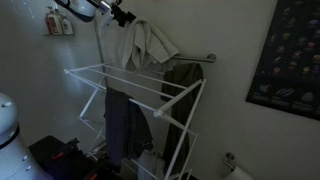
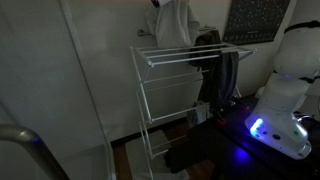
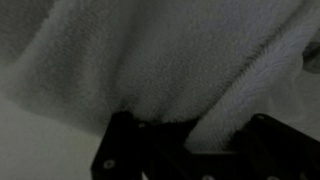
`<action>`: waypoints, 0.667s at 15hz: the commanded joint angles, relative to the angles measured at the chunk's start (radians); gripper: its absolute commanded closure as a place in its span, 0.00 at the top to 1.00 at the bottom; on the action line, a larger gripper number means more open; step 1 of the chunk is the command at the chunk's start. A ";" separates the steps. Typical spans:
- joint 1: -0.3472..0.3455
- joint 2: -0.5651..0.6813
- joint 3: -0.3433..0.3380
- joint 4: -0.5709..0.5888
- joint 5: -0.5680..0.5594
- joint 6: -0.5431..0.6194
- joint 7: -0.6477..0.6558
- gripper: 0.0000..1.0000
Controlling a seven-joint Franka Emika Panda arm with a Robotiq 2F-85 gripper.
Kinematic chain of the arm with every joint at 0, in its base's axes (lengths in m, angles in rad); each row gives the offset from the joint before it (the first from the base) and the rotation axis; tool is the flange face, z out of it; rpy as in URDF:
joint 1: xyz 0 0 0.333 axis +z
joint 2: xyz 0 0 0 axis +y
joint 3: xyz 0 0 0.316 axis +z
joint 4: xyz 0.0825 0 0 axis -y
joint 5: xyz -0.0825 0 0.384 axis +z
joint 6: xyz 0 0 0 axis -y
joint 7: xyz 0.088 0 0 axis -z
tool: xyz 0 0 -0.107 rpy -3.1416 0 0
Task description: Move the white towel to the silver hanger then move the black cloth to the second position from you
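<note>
I see the white towel point(image 1: 150, 40) bunched high at upper centre in an exterior view, its thick folds hanging down. The same towel point(image 2: 172, 25) sits at top centre in an exterior view. On my wrist view its terry pile point(image 3: 160, 60) fills most of the frame. The silver hanger point(image 1: 200, 57), a thin level rod, runs just right of it; I cannot tell whether they touch. The black cloth point(image 1: 122, 125) hangs long and limp, lower centre-left.
</note>
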 commanded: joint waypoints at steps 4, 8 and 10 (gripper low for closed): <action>-0.021 0.044 0.001 0.074 0.296 0.017 -0.483 0.00; -0.007 0.050 -0.058 0.068 0.430 0.008 -0.669 0.00; -0.007 0.051 -0.075 0.053 0.473 0.003 -0.722 0.00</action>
